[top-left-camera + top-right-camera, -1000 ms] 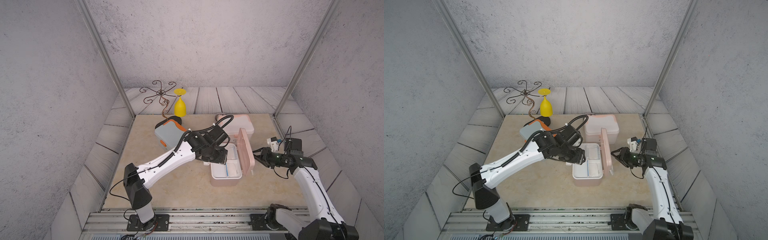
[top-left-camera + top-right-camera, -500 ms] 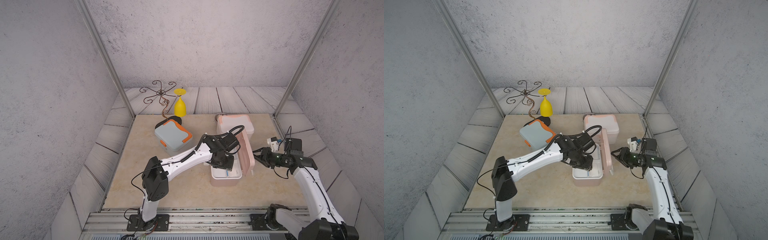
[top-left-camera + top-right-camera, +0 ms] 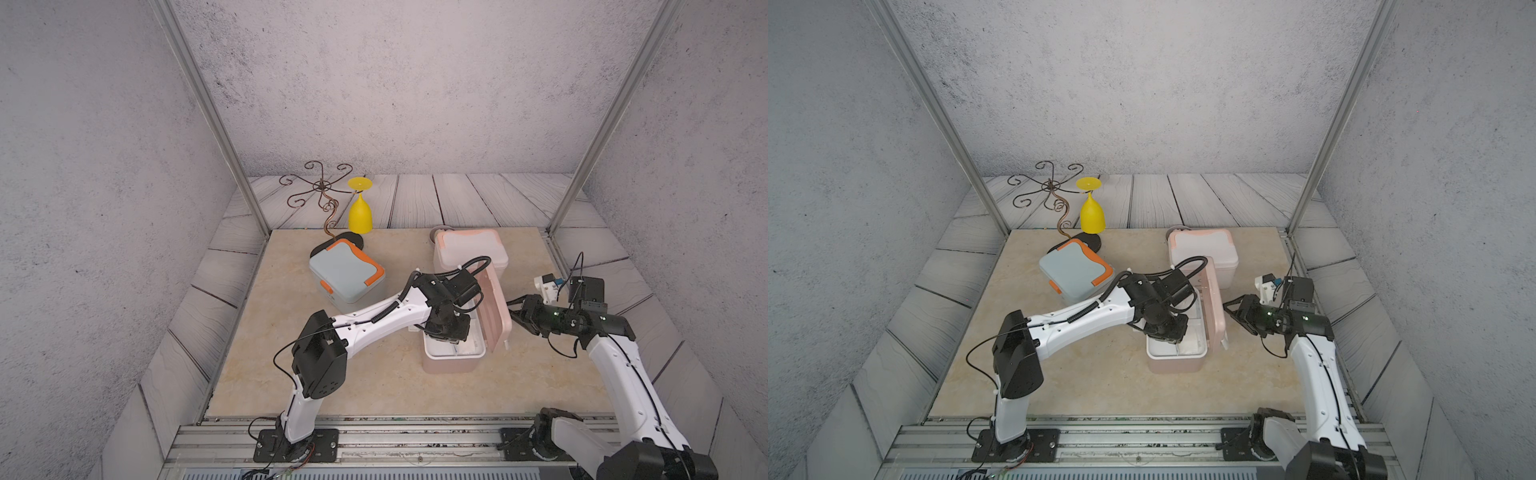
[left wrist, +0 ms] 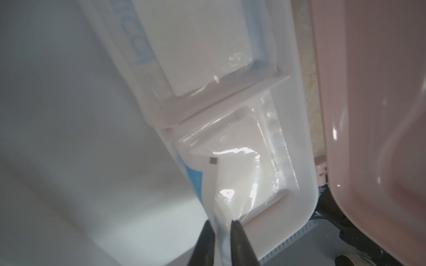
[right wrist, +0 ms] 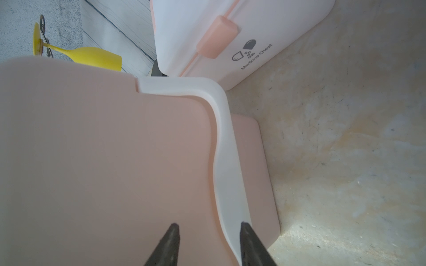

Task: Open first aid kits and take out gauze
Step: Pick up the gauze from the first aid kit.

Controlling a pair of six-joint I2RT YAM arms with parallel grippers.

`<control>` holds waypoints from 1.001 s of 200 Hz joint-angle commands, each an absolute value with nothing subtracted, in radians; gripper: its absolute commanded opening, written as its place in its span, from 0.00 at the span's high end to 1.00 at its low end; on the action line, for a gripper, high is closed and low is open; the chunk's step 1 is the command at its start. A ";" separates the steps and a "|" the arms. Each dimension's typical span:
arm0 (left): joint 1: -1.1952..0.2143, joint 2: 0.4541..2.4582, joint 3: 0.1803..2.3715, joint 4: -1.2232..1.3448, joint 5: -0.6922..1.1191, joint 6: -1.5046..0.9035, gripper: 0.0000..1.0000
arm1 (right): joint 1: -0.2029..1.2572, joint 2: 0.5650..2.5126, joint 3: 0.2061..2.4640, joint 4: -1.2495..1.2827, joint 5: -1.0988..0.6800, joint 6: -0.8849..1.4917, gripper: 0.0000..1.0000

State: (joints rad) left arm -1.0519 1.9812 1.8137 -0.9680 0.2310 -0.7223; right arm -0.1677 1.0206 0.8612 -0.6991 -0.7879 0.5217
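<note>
Where left pincer (image 4: 221,223) reaches into pink kit (image 3: 453,365), I see it pinched on gauze packet (image 4: 239,170) edge; tray wall (image 4: 304,161) close beside, upright lid (image 3: 496,307) alongside; right pincer (image 5: 208,224) part-open behind lid.

pink kit (image 3: 452,362) open, gauze (image 4: 242,175) inside

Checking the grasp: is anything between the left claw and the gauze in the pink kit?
Nothing visible: the left claw is shut on the edge of the gauze packet, and the lid stands open.

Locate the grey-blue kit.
In both top views the grey-blue kit sits closed at the back left, just in front of the yellow glass and left of the open pink kit.
</note>
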 commanded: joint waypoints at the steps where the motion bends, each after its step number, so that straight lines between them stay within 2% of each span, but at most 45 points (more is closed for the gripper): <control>1: -1.058 1.984 1.836 -0.974 0.236 -0.719 0.90 | -0.172 0.995 0.875 -0.693 -0.808 0.515 0.55; 22: -1.056 1.968 1.839 -0.982 0.227 -0.719 1.00 | -0.172 0.993 0.874 -0.695 -0.807 0.515 0.55; 99: -1.035 1.851 1.850 -1.018 0.188 -0.717 1.00 | -0.172 0.996 0.876 -0.698 -0.803 0.514 0.55; 133: -0.979 1.720 1.776 -1.061 0.120 -0.716 1.00 | -0.172 0.997 0.882 -0.704 -0.802 0.509 0.55; 163: -0.853 1.500 1.594 -1.027 0.015 -0.713 1.00 | -0.172 1.003 0.887 -0.712 -0.808 0.502 0.56; 200: -0.567 1.280 1.411 -1.008 0.011 -0.668 1.00 | -0.172 1.005 0.888 -0.725 -0.802 0.491 0.55</control>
State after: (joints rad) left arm -0.7040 1.3666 1.4887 -0.9958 0.0658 -0.7059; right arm -0.1677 1.0206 0.8612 -0.7013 -0.7940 0.5182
